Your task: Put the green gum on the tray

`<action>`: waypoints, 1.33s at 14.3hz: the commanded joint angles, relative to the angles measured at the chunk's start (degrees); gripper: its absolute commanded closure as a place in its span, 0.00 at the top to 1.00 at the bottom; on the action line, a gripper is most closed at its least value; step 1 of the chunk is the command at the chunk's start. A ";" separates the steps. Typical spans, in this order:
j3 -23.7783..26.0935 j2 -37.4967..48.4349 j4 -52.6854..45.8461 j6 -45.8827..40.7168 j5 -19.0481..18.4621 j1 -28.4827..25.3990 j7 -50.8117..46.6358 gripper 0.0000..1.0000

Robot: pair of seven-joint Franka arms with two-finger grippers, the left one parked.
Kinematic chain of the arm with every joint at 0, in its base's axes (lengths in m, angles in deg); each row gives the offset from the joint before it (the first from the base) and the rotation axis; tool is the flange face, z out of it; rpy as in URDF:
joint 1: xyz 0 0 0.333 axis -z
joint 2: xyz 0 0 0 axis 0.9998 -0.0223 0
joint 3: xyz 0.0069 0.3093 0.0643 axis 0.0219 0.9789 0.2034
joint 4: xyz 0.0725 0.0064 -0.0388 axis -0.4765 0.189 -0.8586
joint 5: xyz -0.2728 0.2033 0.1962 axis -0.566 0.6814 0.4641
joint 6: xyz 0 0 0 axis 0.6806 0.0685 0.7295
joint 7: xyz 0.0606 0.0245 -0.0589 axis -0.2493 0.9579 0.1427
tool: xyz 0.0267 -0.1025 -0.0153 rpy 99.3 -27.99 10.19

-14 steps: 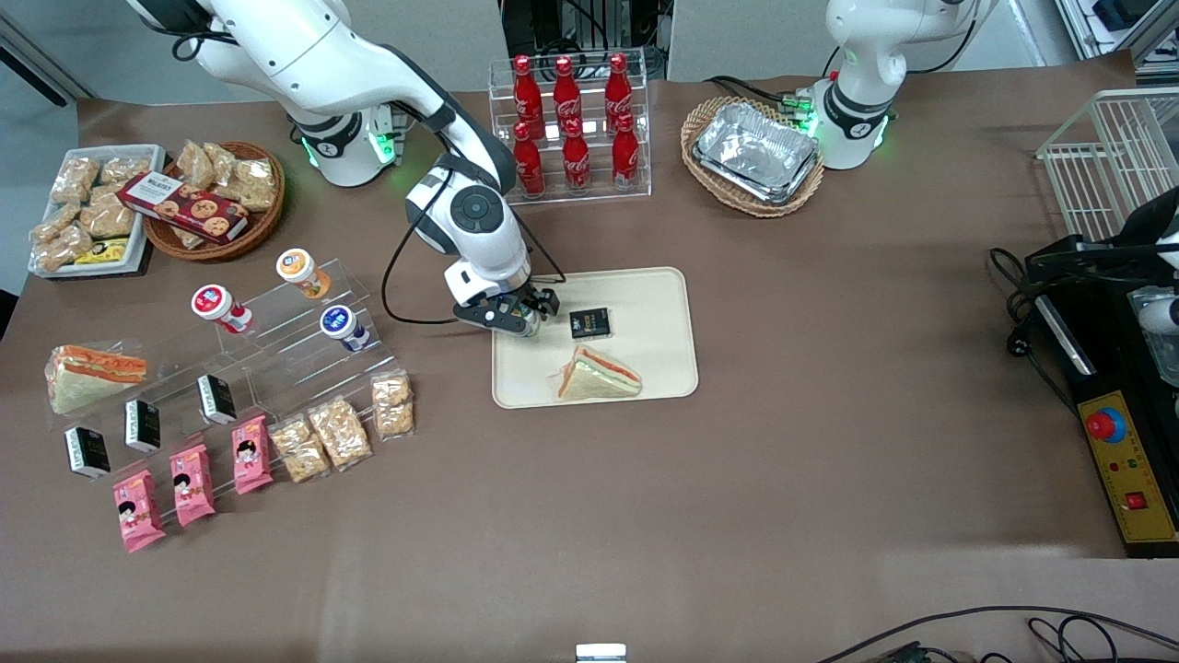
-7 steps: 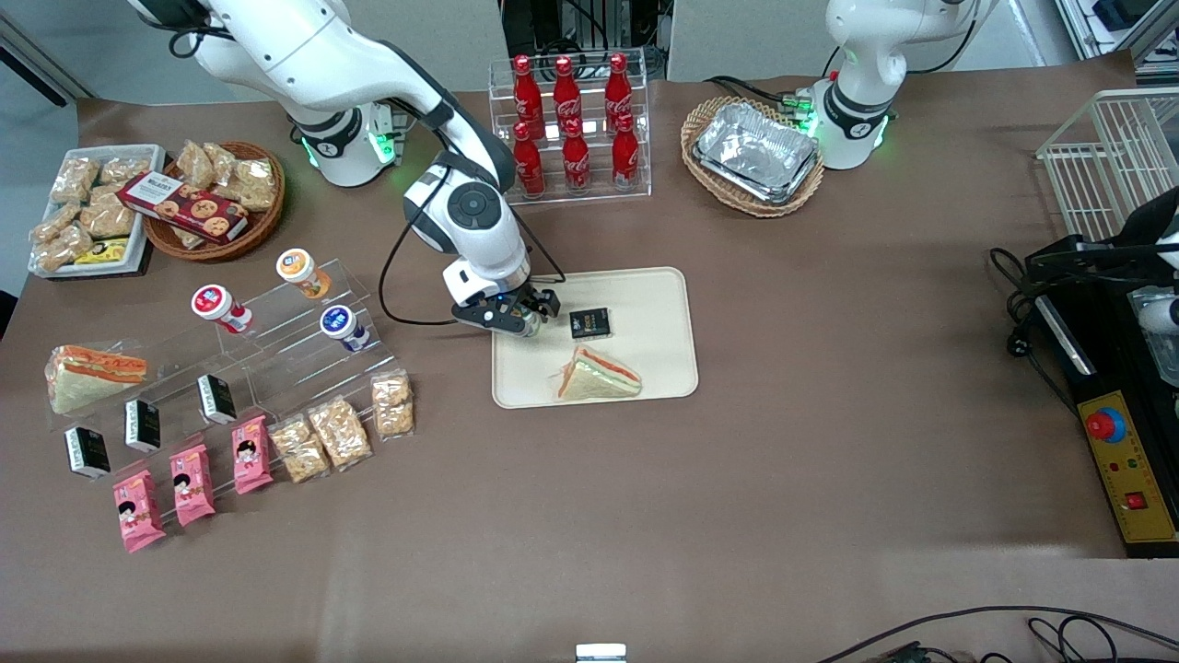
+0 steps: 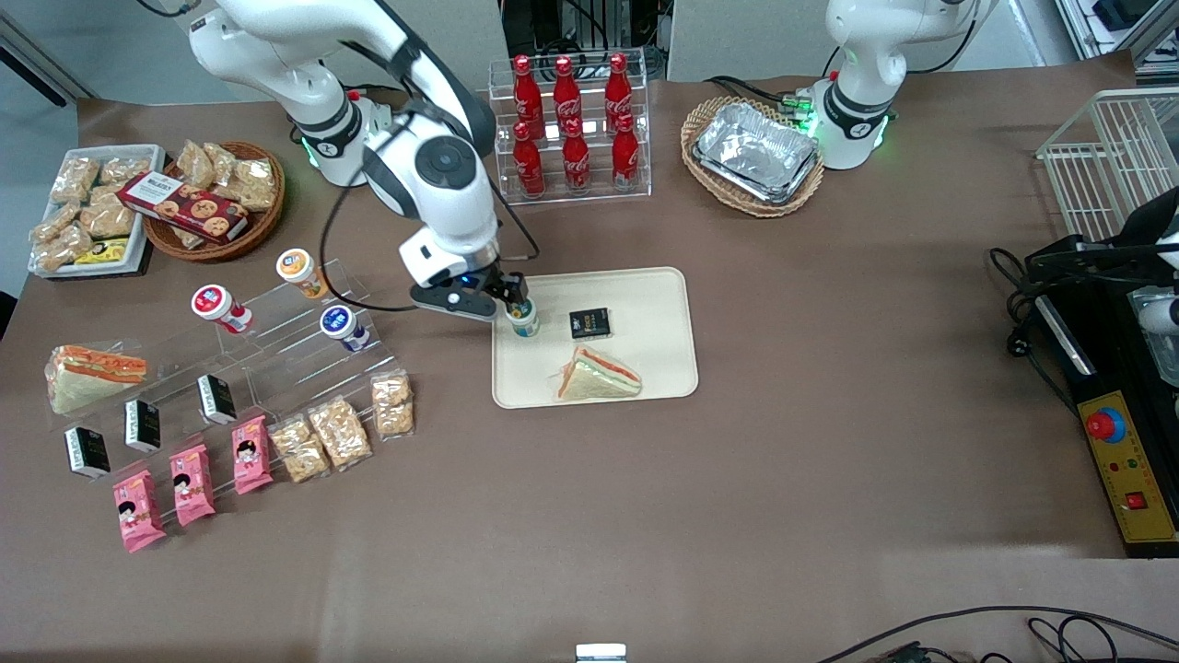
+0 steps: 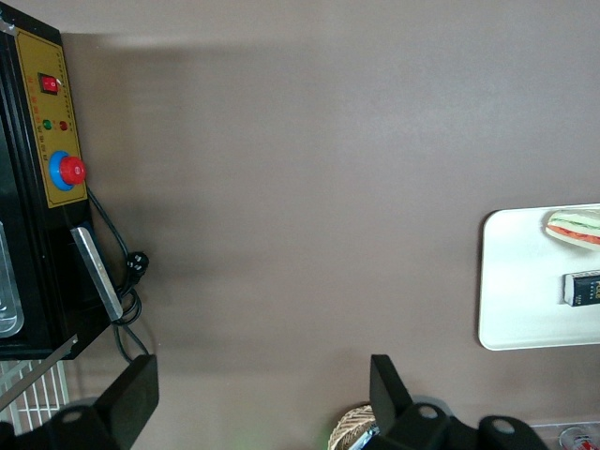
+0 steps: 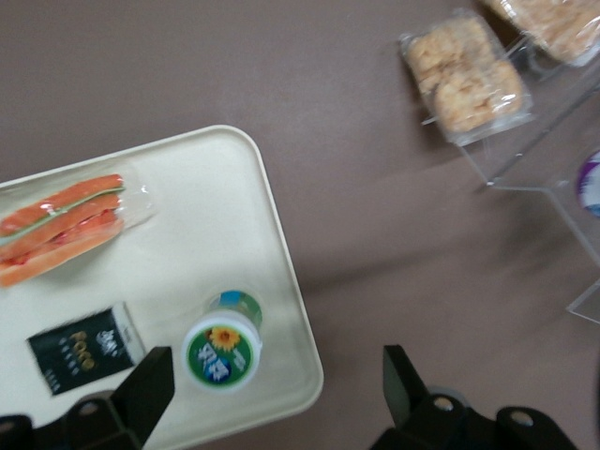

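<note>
standing upright on the tray (image 3: 645, 364), the green gum (image 3: 524, 319) sits near the rim at the working arm's end, its green-rimmed lid and sunflower label facing up in the right wrist view (image 5: 222, 348). you will see the gripper (image 3: 505, 299) just above the bottle and slightly toward the working arm's end, fingers spread apart and clear of it; in the right wrist view both fingers (image 5: 145, 389) frame the scene with nothing between them. on the same tray (image 5: 178, 272), a small black packet (image 3: 589, 322) lies beside the gum toward the parked arm's end, and a wrapped triangular sandwich (image 3: 597, 377) lies nearer the front camera. the two do not touch the bottle. toward the working arm's end of the table, note the clear acrylic stand (image 3: 276, 354) carrying an orange-lidded bottle (image 3: 299, 270) and a blue-lidded bottle (image 3: 342, 326).
</note>
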 commanded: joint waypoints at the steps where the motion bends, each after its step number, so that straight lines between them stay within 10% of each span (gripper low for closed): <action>1: -0.46 5.54 -4.99 -11.10 8.84 3.31 11.75 0.99; 19: -30.52 11.36 -18.70 -27.66 7.55 7.89 58.36 0.99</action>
